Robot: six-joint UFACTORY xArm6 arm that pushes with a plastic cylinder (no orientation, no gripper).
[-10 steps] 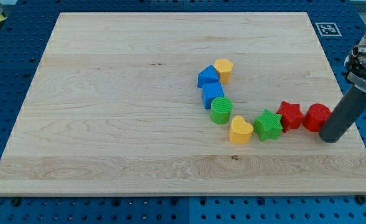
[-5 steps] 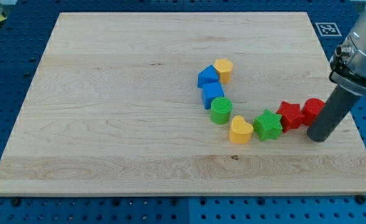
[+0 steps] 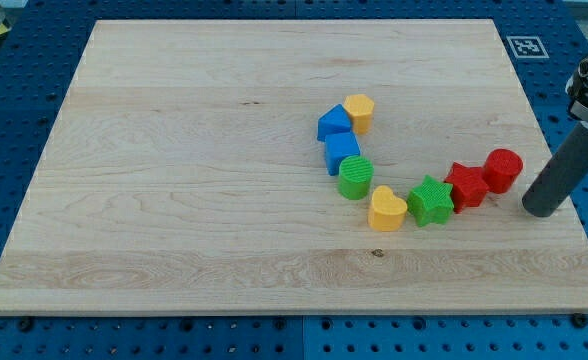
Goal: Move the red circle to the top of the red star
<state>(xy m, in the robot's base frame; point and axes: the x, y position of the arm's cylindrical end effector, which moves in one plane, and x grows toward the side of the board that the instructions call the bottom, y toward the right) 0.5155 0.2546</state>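
Observation:
The red circle [image 3: 502, 169] stands on the wooden board at the view's right, touching the upper right side of the red star [image 3: 466, 185]. The red star touches the green star [image 3: 431, 200] on its left. My tip [image 3: 540, 210] rests on the board to the right of and a little below the red circle, apart from it by a small gap.
A yellow heart [image 3: 386, 209] sits left of the green star. A green circle [image 3: 355, 177], two blue blocks [image 3: 341, 151] [image 3: 334, 123] and a yellow block [image 3: 359, 112] run up in a curved chain. The board's right edge [image 3: 559, 170] is close to my tip.
The red circle has been pushed up and left, from right of the red star to its upper right. My tip swung left under the circle, then drew back to the right.

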